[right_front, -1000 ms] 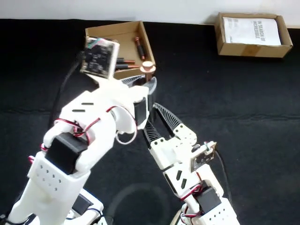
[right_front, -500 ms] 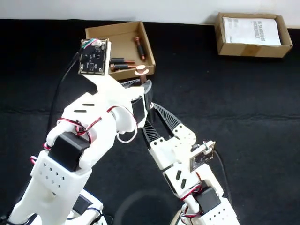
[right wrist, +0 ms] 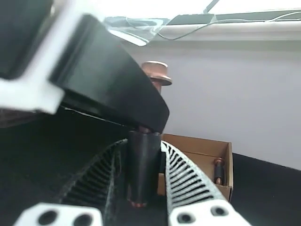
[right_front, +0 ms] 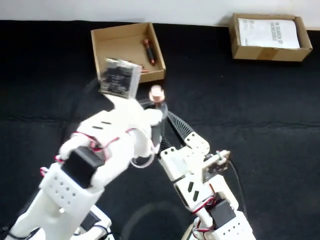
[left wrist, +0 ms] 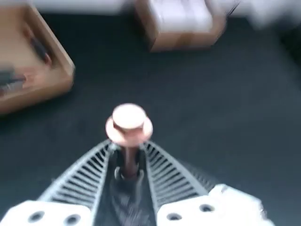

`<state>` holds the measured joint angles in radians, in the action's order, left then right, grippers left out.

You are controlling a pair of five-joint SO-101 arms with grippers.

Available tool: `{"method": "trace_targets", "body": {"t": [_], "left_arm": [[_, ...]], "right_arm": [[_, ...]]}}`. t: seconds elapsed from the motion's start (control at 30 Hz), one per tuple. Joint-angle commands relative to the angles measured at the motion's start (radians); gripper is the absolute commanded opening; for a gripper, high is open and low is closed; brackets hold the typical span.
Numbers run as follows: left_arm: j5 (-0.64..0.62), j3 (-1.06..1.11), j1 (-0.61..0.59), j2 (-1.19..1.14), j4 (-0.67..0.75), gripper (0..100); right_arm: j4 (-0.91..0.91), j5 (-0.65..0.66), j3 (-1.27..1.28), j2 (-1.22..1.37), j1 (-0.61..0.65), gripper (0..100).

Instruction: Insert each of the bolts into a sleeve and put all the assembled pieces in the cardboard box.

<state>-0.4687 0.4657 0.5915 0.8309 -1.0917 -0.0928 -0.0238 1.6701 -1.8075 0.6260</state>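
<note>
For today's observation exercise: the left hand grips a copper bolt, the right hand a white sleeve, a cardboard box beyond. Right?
No: the sleeve in the right hand is black, not white; the right wrist view shows it. The copper bolt in the left hand and the cardboard box beyond are correct.

The bolt point(left wrist: 128, 123), in the left gripper point(left wrist: 128, 147), stands directly over the sleeve point(right wrist: 141, 183) in the right gripper point(right wrist: 142, 147), just before the cardboard box point(right_front: 107, 42). Pieces point(right_front: 148, 50) lie inside it; another box point(right_front: 270, 34) sits far right.
</note>
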Motion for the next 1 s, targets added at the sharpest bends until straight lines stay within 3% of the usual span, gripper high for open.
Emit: {"method": "trace_targets", "body": {"t": [0.0, 0.23, 0.37, 0.63, 0.97], "left_arm": [[-0.006, -0.002, 0.047, 0.013, -0.058, 1], [-0.005, -0.008, 0.042, 0.013, -0.095, 1], [0.115, -0.004, 0.042, 0.013, -0.137, 4], [0.161, -0.081, 0.045, 0.013, -0.358, 27], [0.167, -0.196, 0.042, 0.013, -0.592, 27]], "right_arm": [[0.002, 0.009, 0.134, -0.019, 0.002, 0.8], [0.002, 0.009, 0.133, -0.016, 0.002, 0.8], [0.002, 0.009, 0.133, -0.016, 0.002, 0.8], [0.002, 0.038, 0.133, -0.016, 0.002, 0.8], [0.004, 0.072, 0.133, -0.016, 0.001, 0.8]]}}
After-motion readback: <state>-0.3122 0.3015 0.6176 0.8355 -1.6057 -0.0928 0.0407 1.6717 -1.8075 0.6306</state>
